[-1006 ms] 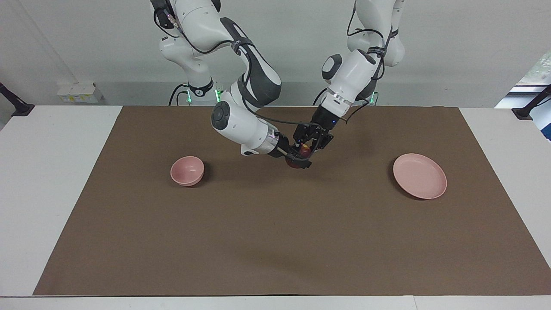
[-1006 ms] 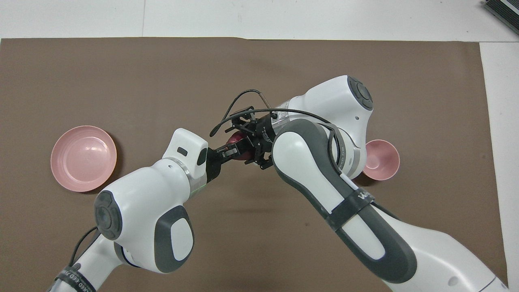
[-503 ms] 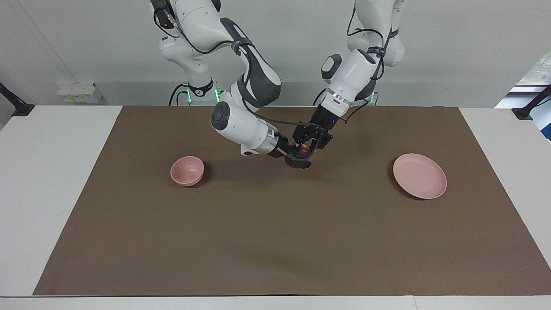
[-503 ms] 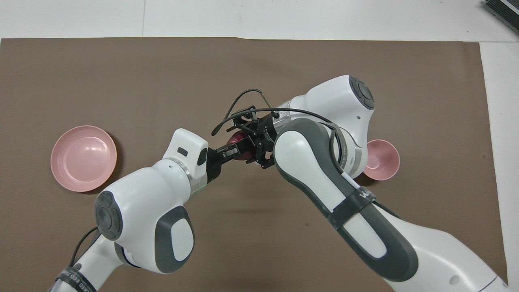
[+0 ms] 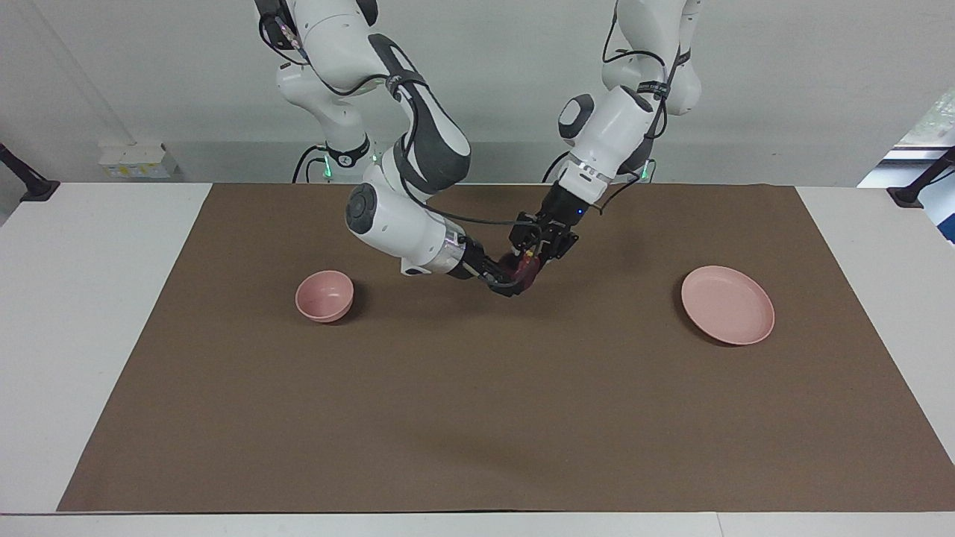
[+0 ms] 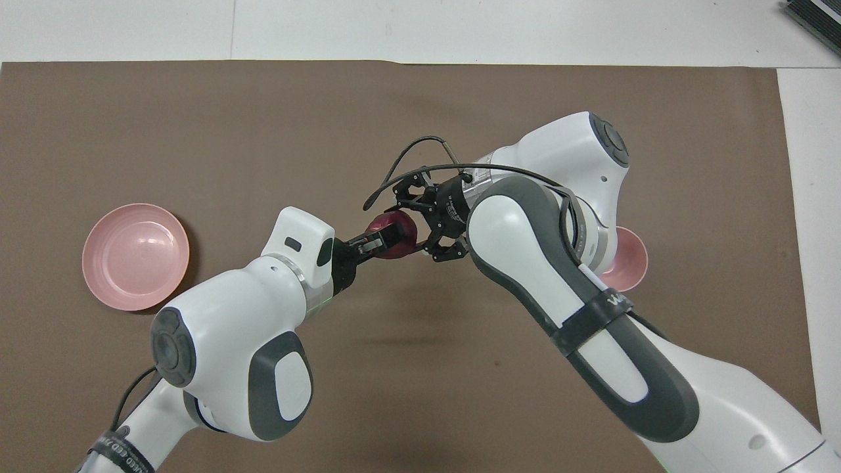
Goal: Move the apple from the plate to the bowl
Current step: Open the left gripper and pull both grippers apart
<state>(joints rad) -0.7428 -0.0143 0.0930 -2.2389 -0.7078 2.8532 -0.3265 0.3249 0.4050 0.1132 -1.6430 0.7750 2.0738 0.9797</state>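
The apple [image 6: 394,231] hangs in the air over the brown mat [image 5: 477,418], between the plate [image 5: 727,305] and the bowl [image 5: 324,296]. The left gripper [image 6: 384,238] and the right gripper [image 6: 420,223] both touch it, but I cannot tell which one is squeezing. I think the right one should hold tight before the left one lets go.

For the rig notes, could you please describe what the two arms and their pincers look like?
Both arms have glossy white rounded shells with dark grey panels and round grey joint caps. The left pincer and right pincer are small black assemblies with thin fingers. Black cables loop along each arm, one arching over the right wrist. A dark band with white lettering wraps the right arm. Green lights glow at the bases.
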